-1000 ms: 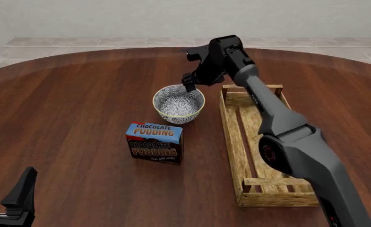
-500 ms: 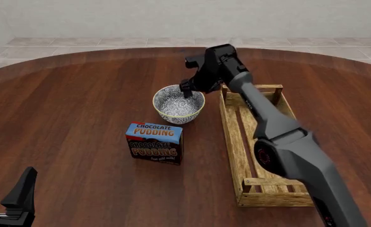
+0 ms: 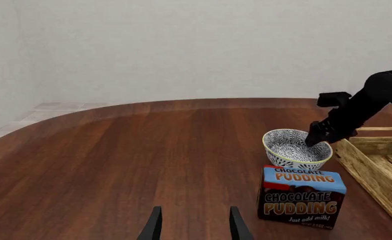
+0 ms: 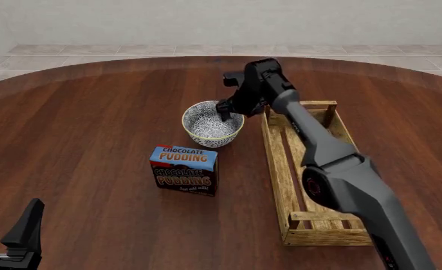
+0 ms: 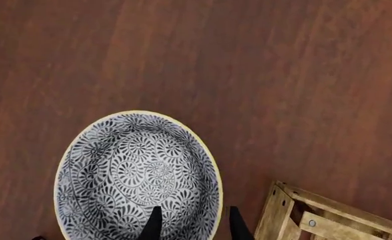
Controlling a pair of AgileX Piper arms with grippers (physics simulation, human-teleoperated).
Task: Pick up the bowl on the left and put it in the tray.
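The blue-and-white patterned bowl (image 4: 210, 125) stands upright on the table, left of the wooden tray (image 4: 278, 169). My right gripper (image 4: 224, 112) hangs over the bowl's right rim, the side nearest the tray. In the right wrist view the gripper (image 5: 194, 226) is open and straddles that rim: one fingertip (image 5: 154, 222) is inside the bowl (image 5: 132, 172), the other is outside, near the tray's corner (image 5: 282, 210). My left gripper (image 4: 7, 228) is open and empty at the table's near left corner, far from the bowl (image 3: 292, 146).
A chocolate pudding box (image 4: 184, 170) stands just in front of the bowl, a little to its left. The right arm (image 4: 318, 140) stretches over the tray's right side. The round table's rim (image 4: 93, 66) curves behind the bowl.
The right gripper has come down and slightly closer to the bowl's right rim, so its fingers now straddle it. The bowl, the box and the left arm have not moved.
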